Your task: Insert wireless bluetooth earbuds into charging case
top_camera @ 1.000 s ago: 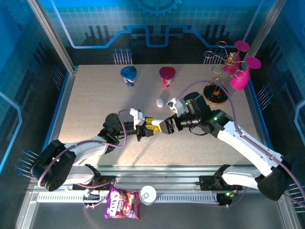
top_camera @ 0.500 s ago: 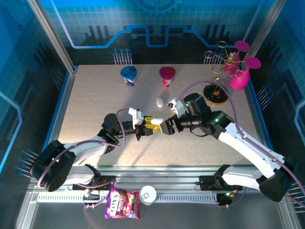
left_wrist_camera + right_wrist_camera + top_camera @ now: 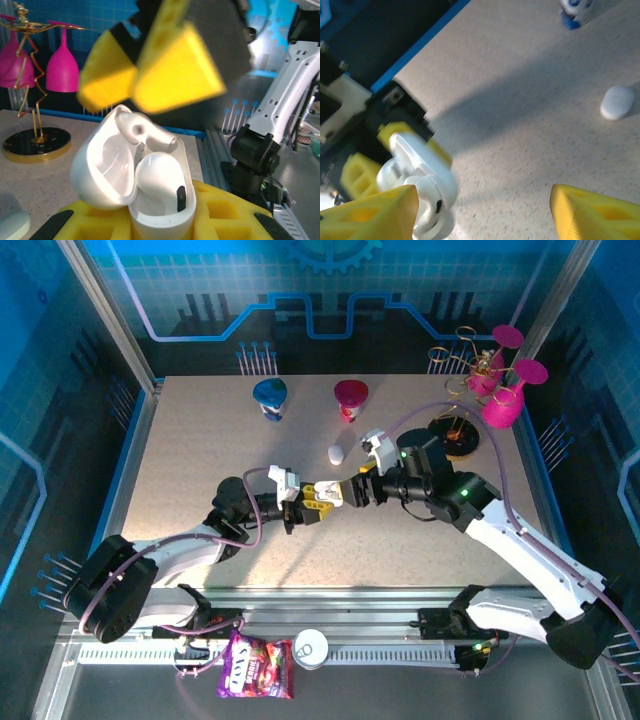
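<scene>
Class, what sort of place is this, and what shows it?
Probably a robot test cell: left arm and right arm bolted at a table edge, blue circuit-printed walls, staged props like pink glasses.

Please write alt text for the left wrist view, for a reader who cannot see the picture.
An open white charging case with an earbud seated in it is clamped in the left tool, between yellow fingers. The right tool, blurred, hangs just above it. Behind, at the left, pink glasses hang on a gold stand.

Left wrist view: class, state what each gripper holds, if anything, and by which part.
The left gripper clamps the open white pebble-shaped charging case by its lower body; the right gripper holds nothing.
</scene>
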### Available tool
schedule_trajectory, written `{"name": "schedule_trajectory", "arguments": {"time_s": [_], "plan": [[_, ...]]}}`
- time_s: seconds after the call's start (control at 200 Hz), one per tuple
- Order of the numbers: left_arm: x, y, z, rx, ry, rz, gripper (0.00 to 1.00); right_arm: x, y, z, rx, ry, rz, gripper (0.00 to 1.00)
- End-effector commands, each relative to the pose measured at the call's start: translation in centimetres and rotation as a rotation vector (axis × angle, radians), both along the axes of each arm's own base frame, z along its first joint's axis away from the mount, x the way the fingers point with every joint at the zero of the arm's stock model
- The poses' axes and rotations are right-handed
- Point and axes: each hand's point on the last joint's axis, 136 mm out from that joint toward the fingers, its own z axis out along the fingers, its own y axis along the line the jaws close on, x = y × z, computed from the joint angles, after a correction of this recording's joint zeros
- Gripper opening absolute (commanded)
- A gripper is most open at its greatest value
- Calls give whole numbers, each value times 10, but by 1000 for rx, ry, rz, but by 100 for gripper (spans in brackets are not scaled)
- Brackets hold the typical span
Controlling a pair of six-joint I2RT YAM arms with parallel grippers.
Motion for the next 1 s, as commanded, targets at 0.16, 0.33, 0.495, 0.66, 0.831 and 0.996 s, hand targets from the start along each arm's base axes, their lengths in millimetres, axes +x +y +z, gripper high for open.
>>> {"name": "schedule_trajectory", "arguments": {"time_s": [0.16, 0.33, 0.495, 0.66, 0.831, 0.996], "plan": [[-8, -1, 7, -13, -61, -32, 0, 4, 2, 33, 103, -74, 8, 70], [4, 1, 2, -4, -59, 31, 0, -18, 4, 36, 129, -63, 71, 70], [14, 2, -4, 24, -66, 84, 0, -33, 7, 32, 83, -58, 100, 55], [13, 2, -4, 24, -84, 82, 0, -28, 16, 20, 30, -17, 74, 32], [14, 3, -5, 24, -82, 93, 0, -16, 21, 6, -1, 38, 23, 35], [13, 2, -5, 25, -76, 84, 0, -12, 29, 2, 12, 56, 31, 35]]}}
